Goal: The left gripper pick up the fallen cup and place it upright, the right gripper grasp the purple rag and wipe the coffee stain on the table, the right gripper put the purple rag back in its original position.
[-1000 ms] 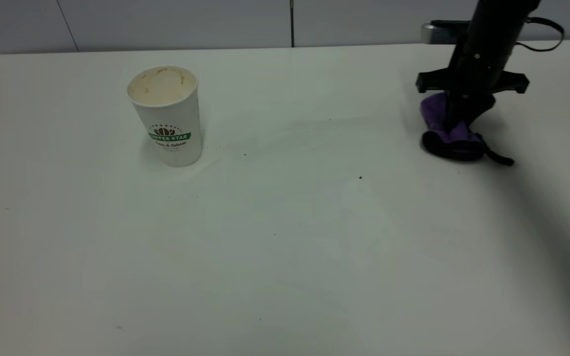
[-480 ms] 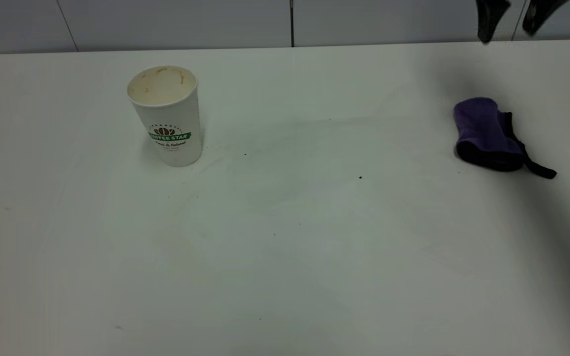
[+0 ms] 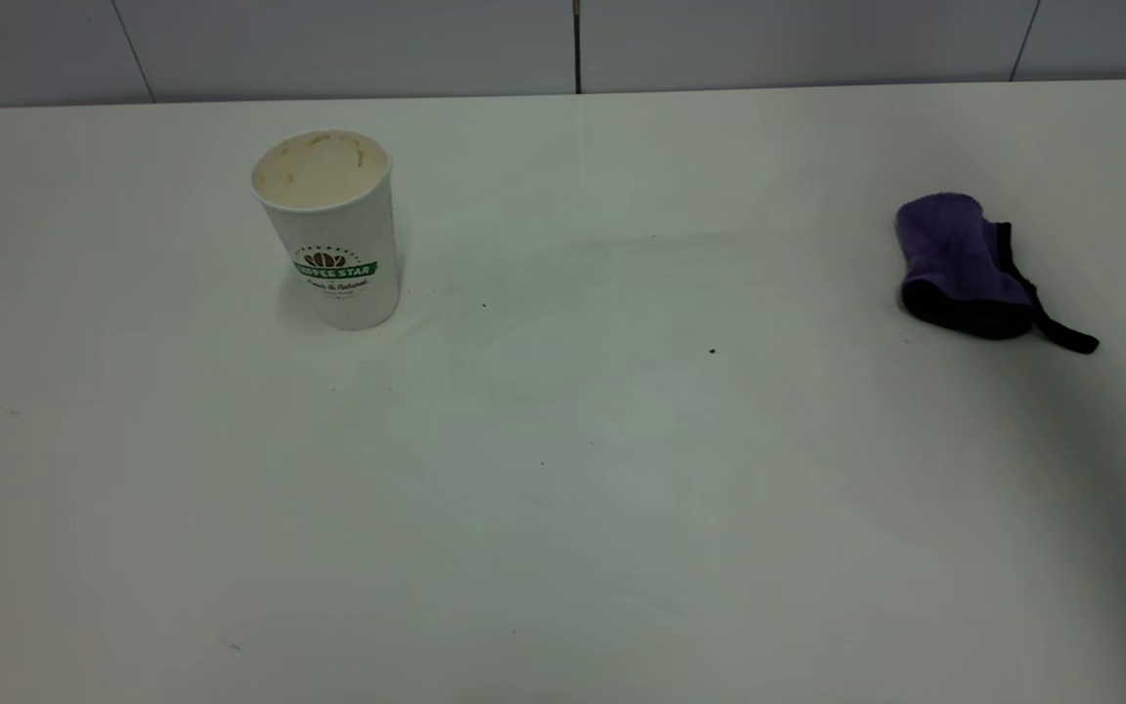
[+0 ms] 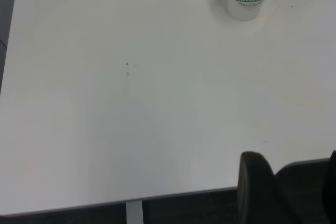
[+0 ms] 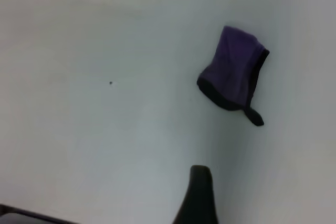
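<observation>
The cup (image 3: 326,227) is standing upright, well apart from the rag (image 3: 960,264), which is lying free on the table (image 3: 563,489), so the task is looking finished. The left claw is apart; whether the right claw is apart or together, I cannot tell.

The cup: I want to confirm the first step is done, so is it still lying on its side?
No, in the exterior view the cup stands upright on the table, open mouth up.

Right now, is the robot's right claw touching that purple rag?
Apart. The right wrist view shows bare table between the right gripper and the purple rag.
</observation>
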